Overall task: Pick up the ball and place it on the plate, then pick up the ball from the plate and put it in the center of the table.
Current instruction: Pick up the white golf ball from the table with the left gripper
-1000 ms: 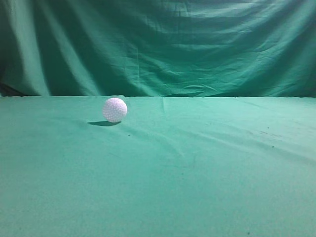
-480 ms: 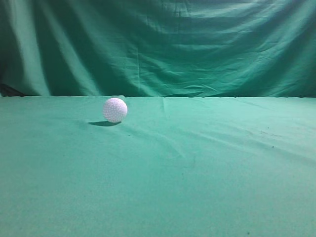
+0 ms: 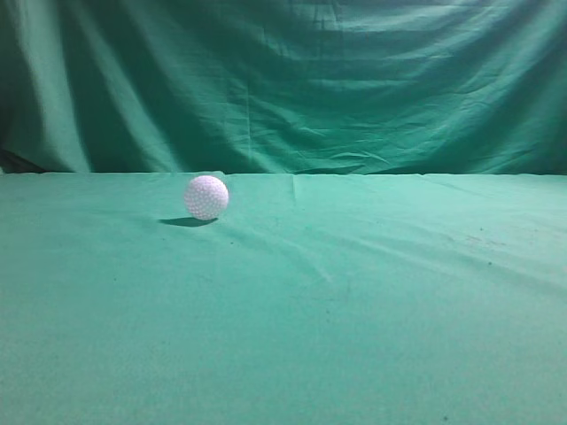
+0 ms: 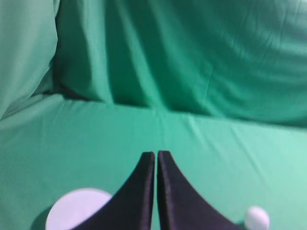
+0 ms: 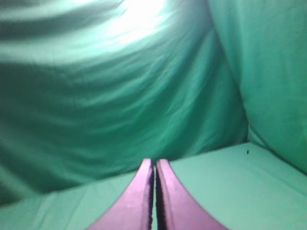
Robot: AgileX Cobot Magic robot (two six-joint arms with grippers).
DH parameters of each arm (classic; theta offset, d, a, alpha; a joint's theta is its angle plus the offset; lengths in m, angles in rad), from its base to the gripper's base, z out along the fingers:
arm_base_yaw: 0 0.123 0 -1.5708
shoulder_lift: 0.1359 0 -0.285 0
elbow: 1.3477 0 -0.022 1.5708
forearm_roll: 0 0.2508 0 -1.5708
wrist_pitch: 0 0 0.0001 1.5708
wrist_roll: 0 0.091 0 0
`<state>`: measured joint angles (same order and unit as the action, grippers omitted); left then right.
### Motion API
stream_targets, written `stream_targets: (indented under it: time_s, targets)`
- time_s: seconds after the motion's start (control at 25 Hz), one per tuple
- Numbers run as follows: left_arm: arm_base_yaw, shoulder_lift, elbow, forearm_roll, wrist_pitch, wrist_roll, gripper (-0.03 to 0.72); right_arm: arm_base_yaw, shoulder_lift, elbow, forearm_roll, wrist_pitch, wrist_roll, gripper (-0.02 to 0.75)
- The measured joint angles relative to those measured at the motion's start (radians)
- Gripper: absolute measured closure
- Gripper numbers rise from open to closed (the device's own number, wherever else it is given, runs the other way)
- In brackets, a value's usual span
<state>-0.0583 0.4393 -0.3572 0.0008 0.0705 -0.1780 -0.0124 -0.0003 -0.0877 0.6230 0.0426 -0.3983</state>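
Exterior view: ball (image 3: 205, 197) rests on the table (image 3: 354, 301), left of centre, near the back edge; neither arm shows. Left wrist view: left gripper (image 4: 156, 155) pressed narrow, holding nothing; plate (image 4: 76, 210) at lower left, partly behind a finger and cut off; ball blurred at lower right. Right gripper (image 5: 154, 163) also closed, empty, facing the curtain (image 5: 120, 86).

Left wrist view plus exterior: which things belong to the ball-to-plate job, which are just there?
Job:
- ball, resting on the table
- plate, pale disc at the left tool's side
- table
- left tool, shut, empty

Just there:
- backdrop curtain
- right tool, shut, empty
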Motion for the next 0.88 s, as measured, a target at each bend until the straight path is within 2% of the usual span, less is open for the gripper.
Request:
stream_targets:
  time_s: [0.08,0.24,0.36,0.48,0.64,0.88]
  targets:
    - [-0.034,0.055,-0.069,0.02,0.136,0.037,0.688,0.0,0.038,-0.026,0.0,0.075,-0.038,0.738]
    - [-0.166,0.216,-0.196,-0.017,0.328,0.224,0.688,0.0,0.141,-0.061,0.017,0.191,-0.059,0.738]
    - [-0.281,0.344,-0.253,-0.066,0.369,0.326,0.688,0.0,0.186,-0.073,0.111,0.235,-0.056,0.738]
    - [-0.381,0.49,-0.306,-0.073,0.375,0.351,0.688,0.0,0.195,-0.075,0.178,0.314,-0.06,0.738]
    - [-0.439,0.679,-0.398,-0.089,0.377,0.361,0.688,0.0,0.216,-0.133,0.16,0.454,-0.163,0.738]
    - [-0.443,0.937,-0.576,-0.122,0.462,0.417,0.688,0.0,0.347,-0.29,-0.07,0.653,-0.179,0.738]
